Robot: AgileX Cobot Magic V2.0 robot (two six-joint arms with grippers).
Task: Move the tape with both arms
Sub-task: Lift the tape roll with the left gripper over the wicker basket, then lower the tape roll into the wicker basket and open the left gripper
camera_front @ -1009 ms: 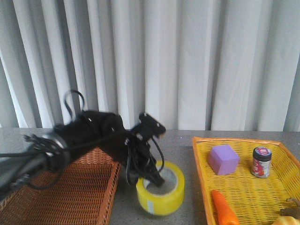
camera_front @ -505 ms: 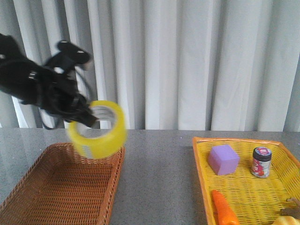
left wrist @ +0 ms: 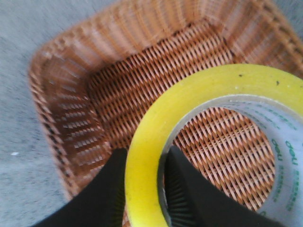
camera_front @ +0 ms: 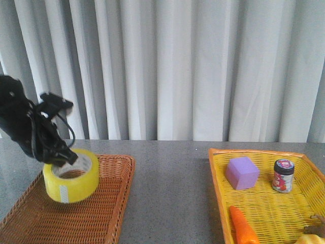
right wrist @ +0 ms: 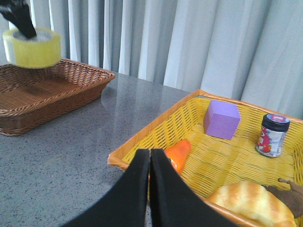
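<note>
The yellow tape [camera_front: 71, 182] roll hangs over the brown wicker basket [camera_front: 96, 213] at the left, held by my left gripper [camera_front: 67, 157]. In the left wrist view the two black fingers [left wrist: 184, 198] pinch the tape [left wrist: 142, 189] wall, one inside the ring and one outside, with the basket [left wrist: 71, 104] floor below. The right wrist view shows the tape [right wrist: 32, 47] far off over the basket [right wrist: 57, 90]. My right gripper [right wrist: 150, 156] is shut on nothing, hovering by the near corner of the yellow tray [right wrist: 142, 142].
The yellow tray [camera_front: 216, 178] at the right holds a purple cube [camera_front: 242, 173], a small jar [camera_front: 283, 176], a carrot [camera_front: 242, 229] and a bread-like item [right wrist: 251, 201]. Grey tabletop lies between basket and tray. White curtains hang behind.
My left arm carried the tape from the table beside the basket, up and left, and has now lowered it over the basket's left part.
</note>
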